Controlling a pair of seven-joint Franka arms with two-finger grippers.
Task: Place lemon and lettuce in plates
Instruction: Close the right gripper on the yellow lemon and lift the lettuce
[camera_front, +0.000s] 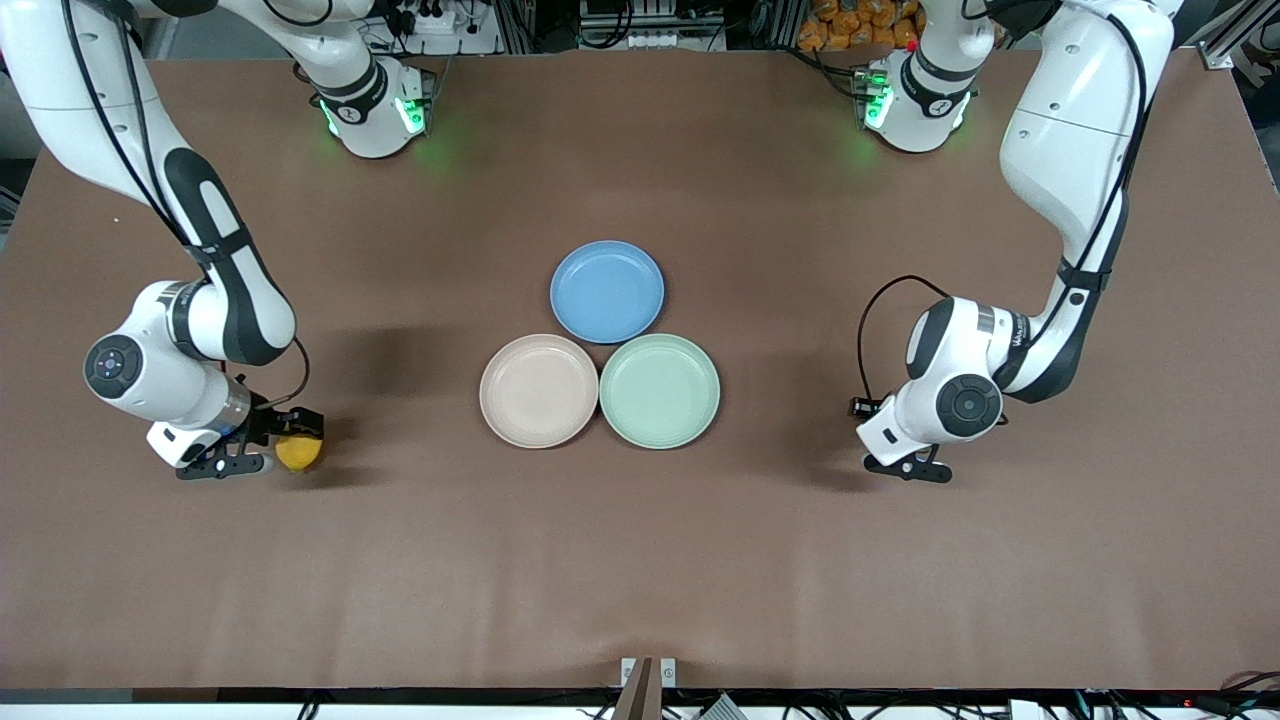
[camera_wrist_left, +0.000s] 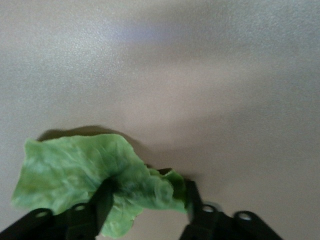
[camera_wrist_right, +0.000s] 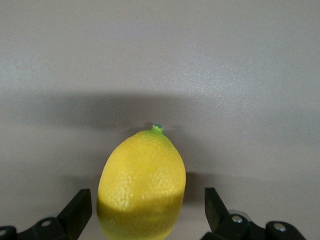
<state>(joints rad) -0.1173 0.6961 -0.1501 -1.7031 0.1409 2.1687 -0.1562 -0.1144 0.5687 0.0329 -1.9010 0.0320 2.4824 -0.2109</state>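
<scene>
Right claw straddles the lemon on the desk, fingers spread: firm, smooth, take its middle. Left claw is closing on the limp, light lettuce, near its stem. Plates wait mid-desk.

This is a robotics lab set up for manipulation trials, not a home or kitchen. Two white Franka arms are bolted at one edge of a large table covered in plain brown matte sheeting, their bases glowing with green status lights. Past that edge stand aluminium-profile framing, a power strip and loose black cables. Cables also run along the arms to wrist-mounted cameras. Three plastic plates, blue, beige-pink and mint green, sit as props in a tight cluster mid-table, and a small camera mount is fixed at the table's near edge
</scene>
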